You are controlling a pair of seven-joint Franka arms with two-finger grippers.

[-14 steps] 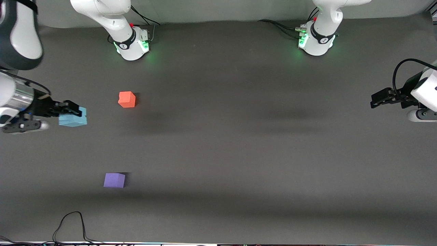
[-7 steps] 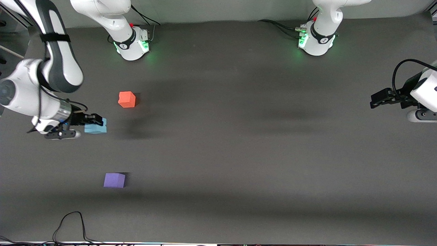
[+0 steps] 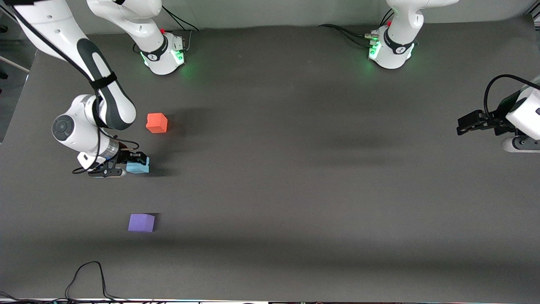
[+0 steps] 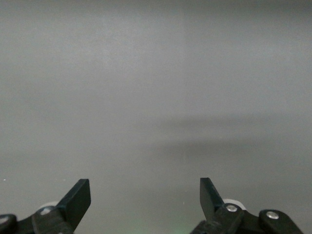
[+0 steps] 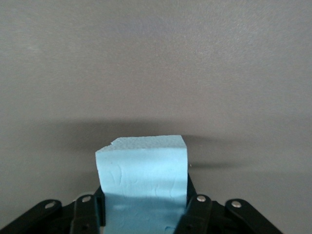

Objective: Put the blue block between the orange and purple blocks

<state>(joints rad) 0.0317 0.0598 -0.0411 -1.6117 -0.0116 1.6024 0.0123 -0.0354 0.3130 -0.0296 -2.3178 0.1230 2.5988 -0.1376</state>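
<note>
Front view findings: the right gripper (image 3: 131, 162) is clamped on the blue block (image 3: 138, 167), low over the table (image 3: 295, 169) in the stretch between the two other cubes. The orange block (image 3: 157, 123) sits at roughly 1 o'clock from the held cube, closer to the robot bases; the purple block (image 3: 141, 222) sits at about 6 o'clock from it, closer to the front camera. All three cubes are well apart from one another.

Right wrist view confirms the grasp: the blue block (image 5: 142, 183) is pinched between the two black fingers (image 5: 195, 214), its top face level, with a shadow on the grey surface just ahead of it. Whether the cube is already touching the table cannot be told.

Left gripper (image 3: 468, 123) waits near the left arm's end of the table; its wrist view shows the fingers (image 4: 78, 200) spread wide with nothing between them (only bare grey surface ahead).

Assessment: the step in hand is the placement itself, transport appearing nearly complete. The next move calls for setting the cube flat, possibly nudged slightly toward 3 o'clock to sit truer on the line joining the orange and purple cubes, then parting the fingers and lifting straight up so the soft foam is not dragged.
</note>
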